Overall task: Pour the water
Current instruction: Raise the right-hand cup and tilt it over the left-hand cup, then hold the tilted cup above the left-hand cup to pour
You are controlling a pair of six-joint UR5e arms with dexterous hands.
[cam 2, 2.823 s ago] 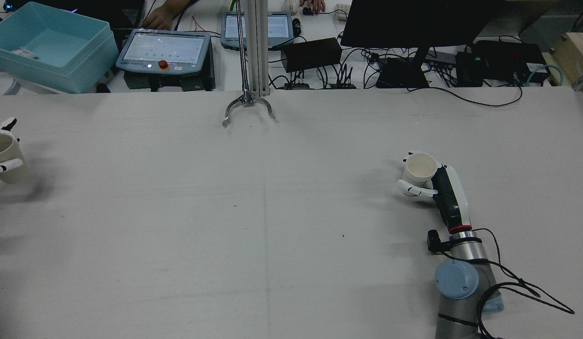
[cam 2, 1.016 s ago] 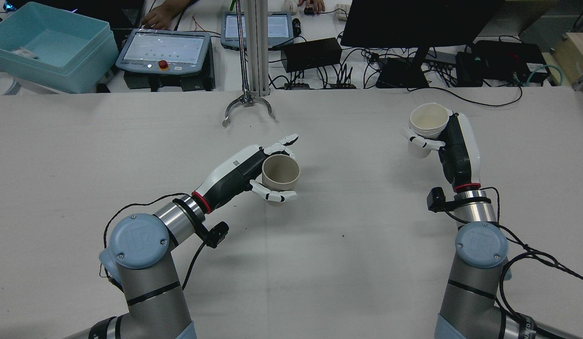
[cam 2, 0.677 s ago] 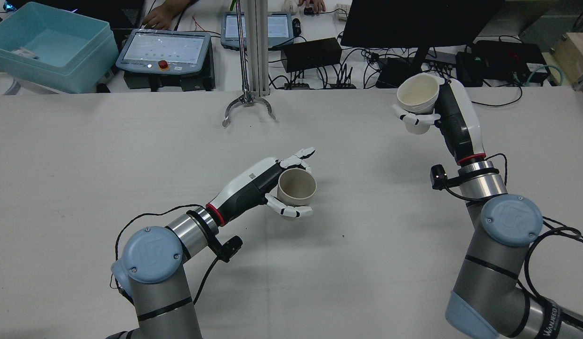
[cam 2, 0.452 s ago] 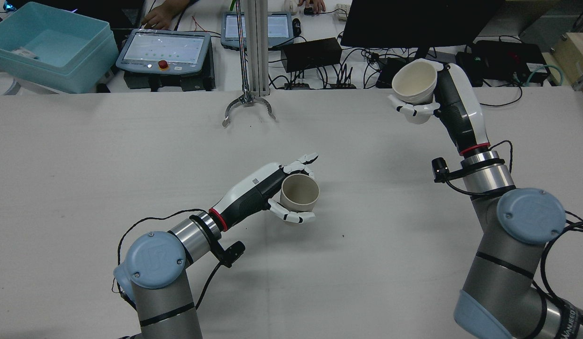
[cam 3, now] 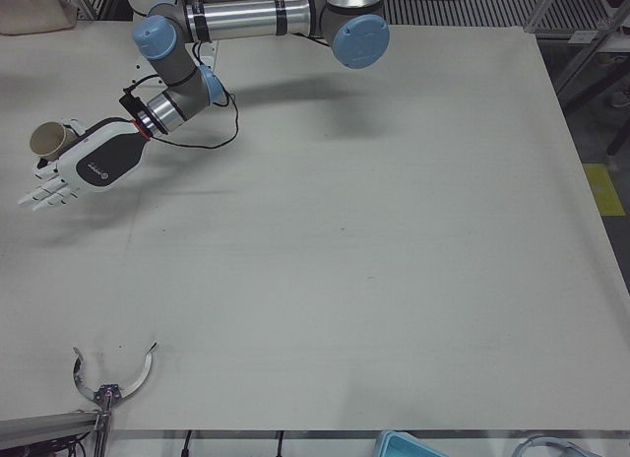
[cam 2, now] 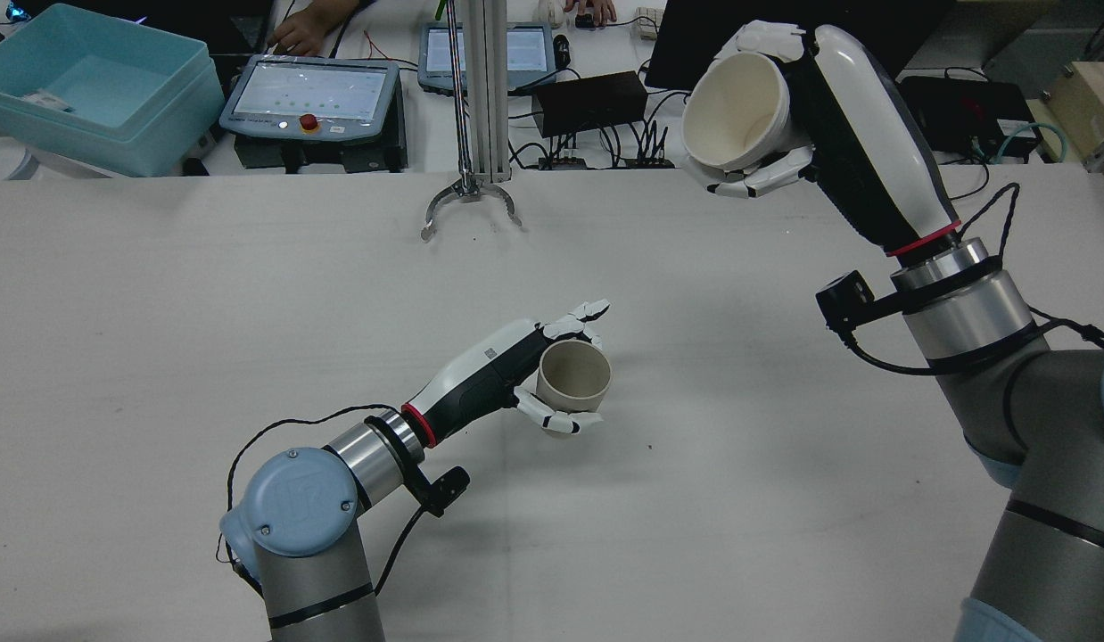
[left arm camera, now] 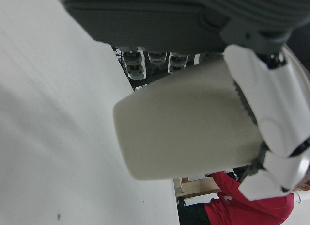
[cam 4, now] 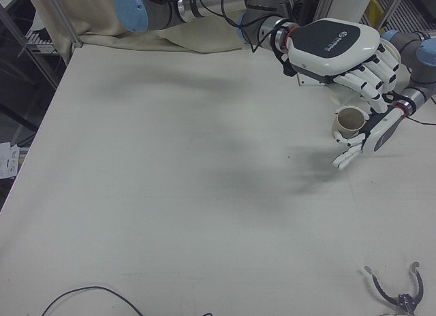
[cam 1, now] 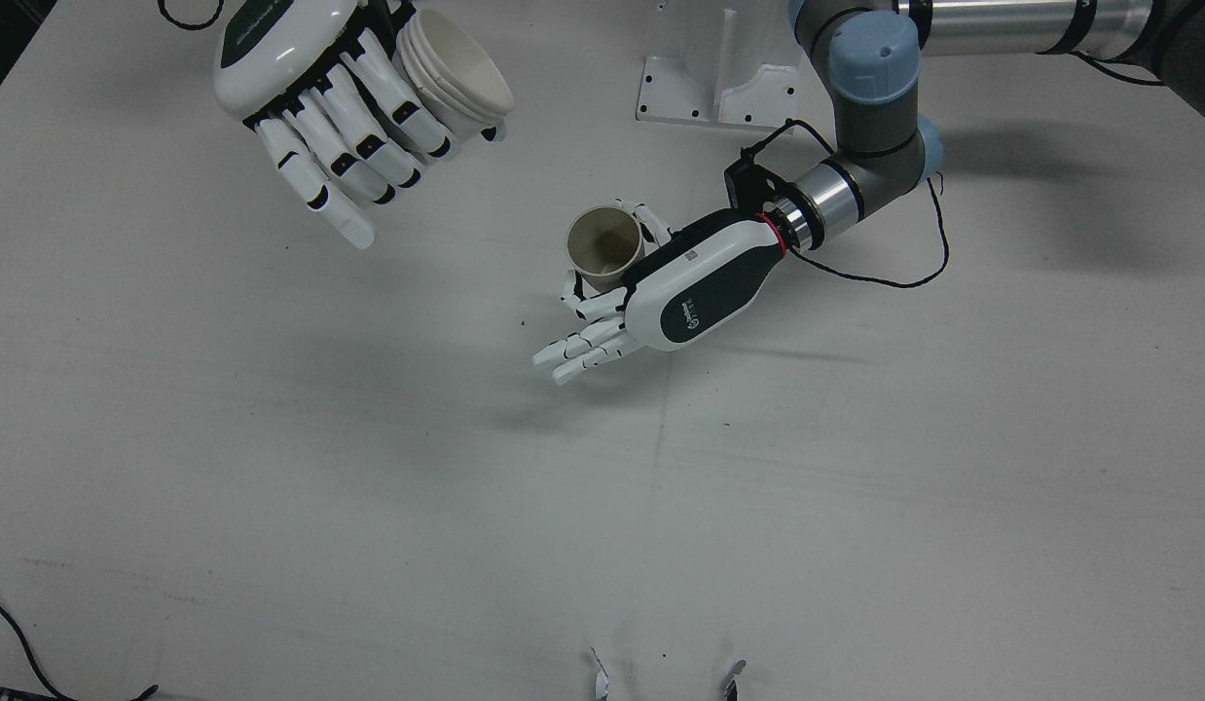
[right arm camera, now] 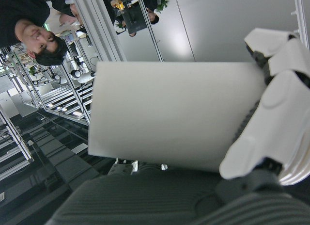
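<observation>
My left hand [cam 2: 503,374] is shut on a beige cup [cam 2: 572,379], which it keeps upright just above the table near the middle. The front view shows that cup's [cam 1: 604,243] mouth open and nothing visible inside it, with the left hand [cam 1: 695,292] beside it. High above the far right of the table, my right hand [cam 2: 837,134] is shut on a white cup [cam 2: 735,111]. This cup is tilted, its mouth facing up and to the left. It looks like a nested stack of cups [cam 1: 456,68] in the front view. The two cups are well apart.
Beyond the table's far edge stand a blue bin [cam 2: 97,85], two teach pendants [cam 2: 311,94], a dark monitor [cam 2: 784,36] and tangled cables. A metal claw [cam 2: 467,209] on a post rests at the far edge. A person's hand [cam 2: 302,31] lies near the pendants.
The right arm has lifted the white cup higher and tipped its mouth further to the left. The left hand has moved far to the right and nearer with the beige cup.
</observation>
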